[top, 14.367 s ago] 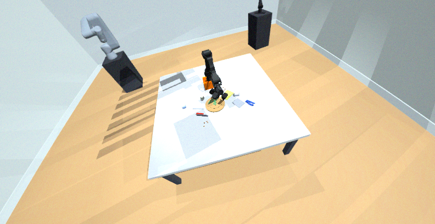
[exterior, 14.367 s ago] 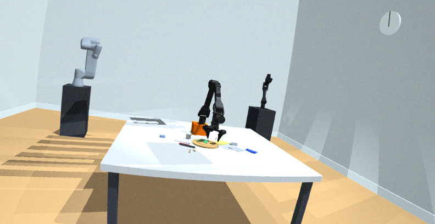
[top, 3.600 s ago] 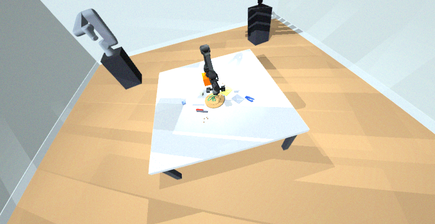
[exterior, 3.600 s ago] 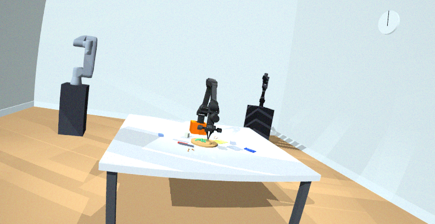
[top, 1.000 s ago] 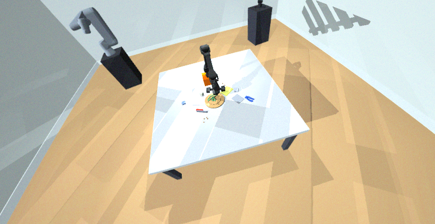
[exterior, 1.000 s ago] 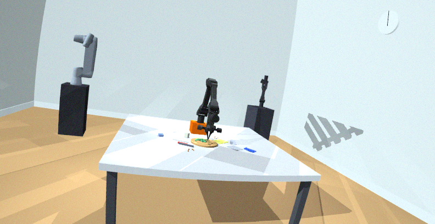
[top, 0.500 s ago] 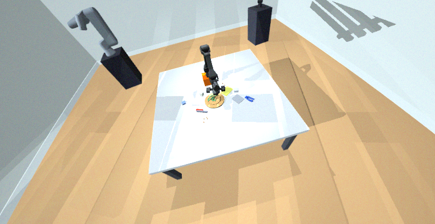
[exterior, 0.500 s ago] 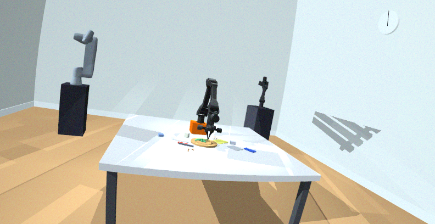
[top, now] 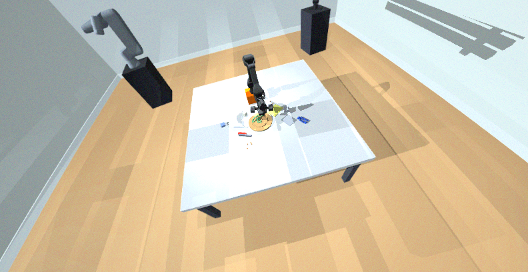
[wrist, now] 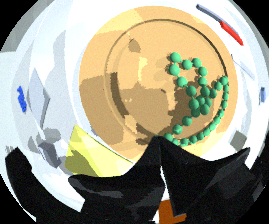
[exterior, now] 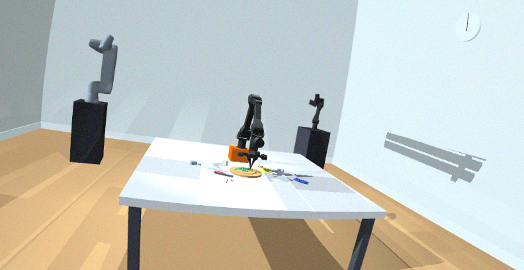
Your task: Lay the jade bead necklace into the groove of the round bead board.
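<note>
Lying beside round board (top: 266,126) (exterior: 257,175) (wrist: 96,62): yellow piece (top: 275,110) (exterior: 264,171) (wrist: 91,156), 1 red-and-dark tool (top: 244,134) (exterior: 223,173) (wrist: 231,32).

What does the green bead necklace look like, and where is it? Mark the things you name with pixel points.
The jade bead necklace (top: 257,119) (exterior: 241,169) (wrist: 203,71) is a string of round, smooth green beads. It lies on the round bead board (top: 261,127) (exterior: 246,175) (wrist: 96,65). One stretch curves along the groove; the rest loops and bunches inside it. The shut gripper's (wrist: 160,140) tips are close by; I can't tell if they touch.
</note>
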`<action>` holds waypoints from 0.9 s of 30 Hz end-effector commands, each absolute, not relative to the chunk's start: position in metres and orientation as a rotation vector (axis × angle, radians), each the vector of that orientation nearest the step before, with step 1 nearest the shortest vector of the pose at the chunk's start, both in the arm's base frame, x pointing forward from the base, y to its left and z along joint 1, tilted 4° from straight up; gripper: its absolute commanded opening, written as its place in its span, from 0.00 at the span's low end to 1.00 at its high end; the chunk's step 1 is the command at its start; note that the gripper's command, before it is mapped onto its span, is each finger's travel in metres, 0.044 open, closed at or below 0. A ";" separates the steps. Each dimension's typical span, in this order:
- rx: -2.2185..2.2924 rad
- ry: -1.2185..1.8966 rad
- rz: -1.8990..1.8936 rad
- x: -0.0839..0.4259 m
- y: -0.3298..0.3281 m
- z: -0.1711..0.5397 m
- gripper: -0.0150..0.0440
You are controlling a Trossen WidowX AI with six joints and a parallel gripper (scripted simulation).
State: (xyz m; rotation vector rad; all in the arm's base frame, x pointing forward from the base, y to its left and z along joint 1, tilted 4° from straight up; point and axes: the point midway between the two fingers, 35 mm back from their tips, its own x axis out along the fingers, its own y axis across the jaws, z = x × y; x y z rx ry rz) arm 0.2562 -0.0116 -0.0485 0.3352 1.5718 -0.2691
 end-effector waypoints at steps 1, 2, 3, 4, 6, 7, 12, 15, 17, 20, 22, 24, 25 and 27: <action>0.338 1.583 -0.275 0.253 -0.011 -0.051 0.25; 0.338 1.583 -0.275 0.253 -0.011 -0.051 0.25; 0.338 1.583 -0.275 0.253 -0.011 -0.051 0.25; 0.338 1.583 -0.275 0.253 -0.011 -0.051 0.25; 0.338 1.583 -0.275 0.253 -0.011 -0.051 0.25; 0.338 1.583 -0.275 0.253 -0.011 -0.051 0.25; 0.338 1.583 -0.275 0.253 -0.011 -0.051 0.25; 0.338 1.583 -0.275 0.253 -0.011 -0.051 0.25; 0.335 1.572 -0.269 0.256 -0.012 -0.049 0.30; 0.335 1.572 -0.269 0.256 -0.012 -0.049 0.43; 0.335 1.572 -0.269 0.256 -0.012 -0.049 0.52; 0.335 1.572 -0.269 0.256 -0.012 -0.049 0.61; 0.335 1.572 -0.269 0.256 -0.012 -0.049 0.65; 0.335 1.572 -0.269 0.256 -0.012 -0.049 0.74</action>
